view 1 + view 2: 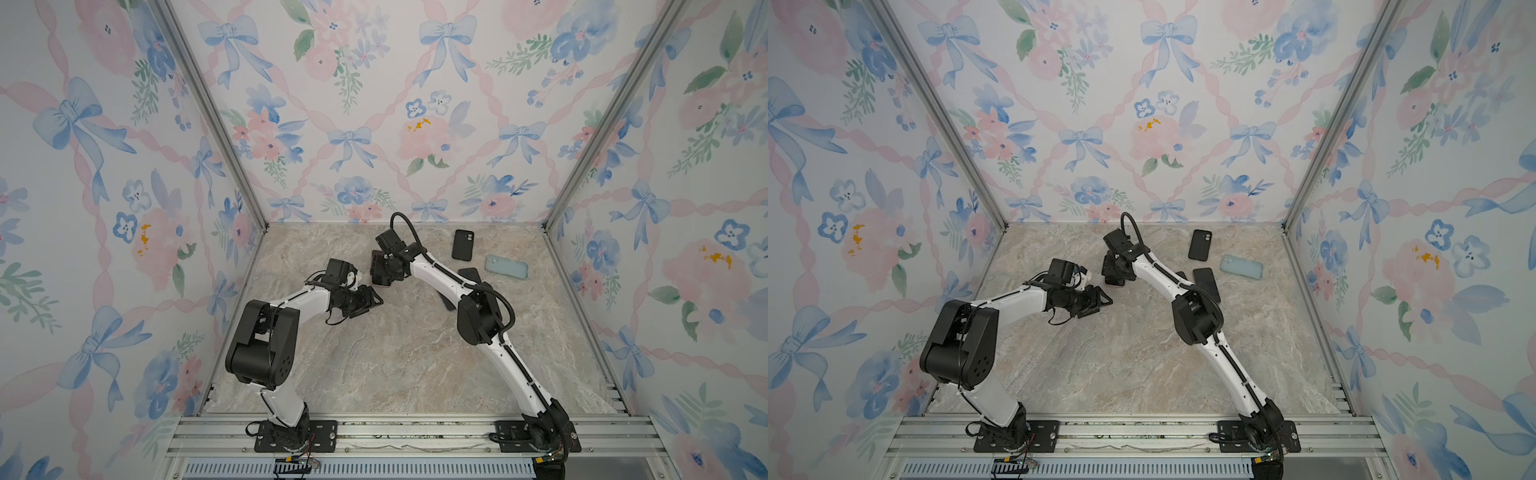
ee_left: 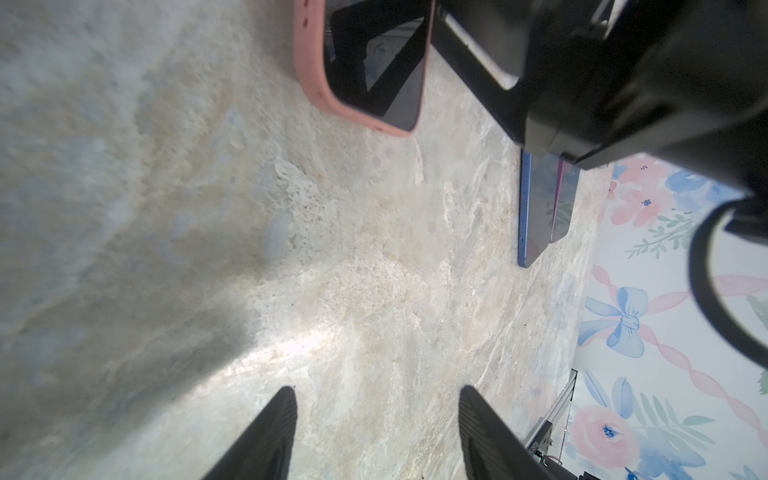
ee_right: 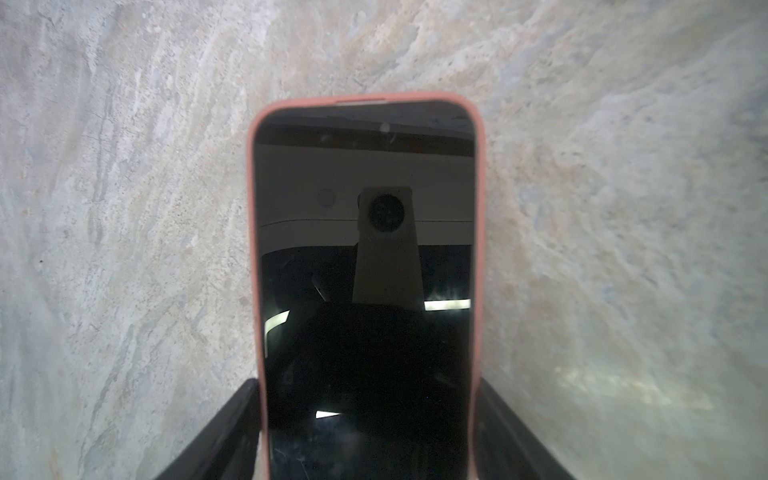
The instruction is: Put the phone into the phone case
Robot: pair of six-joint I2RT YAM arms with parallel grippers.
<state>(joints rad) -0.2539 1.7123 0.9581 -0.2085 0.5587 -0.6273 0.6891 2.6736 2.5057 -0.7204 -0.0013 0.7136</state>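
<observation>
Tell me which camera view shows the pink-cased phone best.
The right wrist view: the pink-cased phone fills the frame's middle, screen facing the camera, with both case edges and one end in sight. The left wrist view catches only one end. In both top views the right gripper hides part of it.

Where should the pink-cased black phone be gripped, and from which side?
By the long edges of the pink-cased black phone, coming from above: it seems to lie flat, screen up, on the marble tabletop. The right gripper grips it so.
</observation>
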